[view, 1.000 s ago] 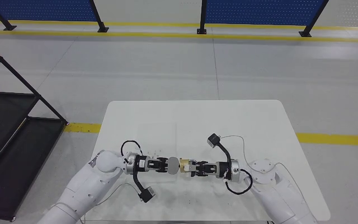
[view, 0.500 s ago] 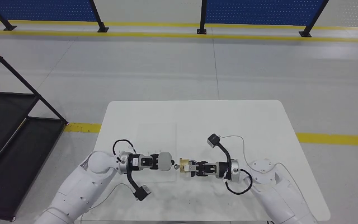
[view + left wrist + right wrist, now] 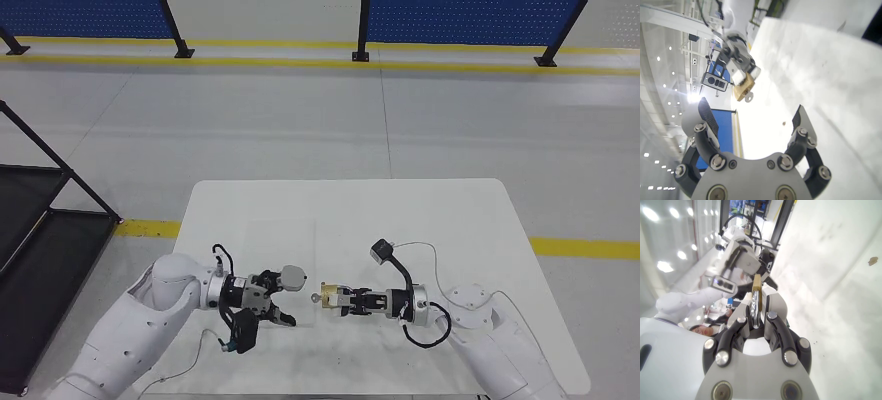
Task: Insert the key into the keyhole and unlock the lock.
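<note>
Top view shows the right gripper (image 3: 343, 298) clamped on the brass padlock (image 3: 330, 296) above the white table (image 3: 450, 220). The key (image 3: 317, 296) sits in the padlock's keyhole, head protruding. The left gripper (image 3: 288, 297), fingers spread and holding nothing, faces the padlock from near its key end.

The lock (image 3: 744, 89) has a dull brass body and a mirror-bright steel shackle, the key (image 3: 748, 97) is silvery metal, the left gripper (image 3: 751, 113) has matt black ribbed fingers (image 3: 708, 117) on a brushed metal plate, and the table (image 3: 400, 215) is matt white, faintly smudged.
</note>
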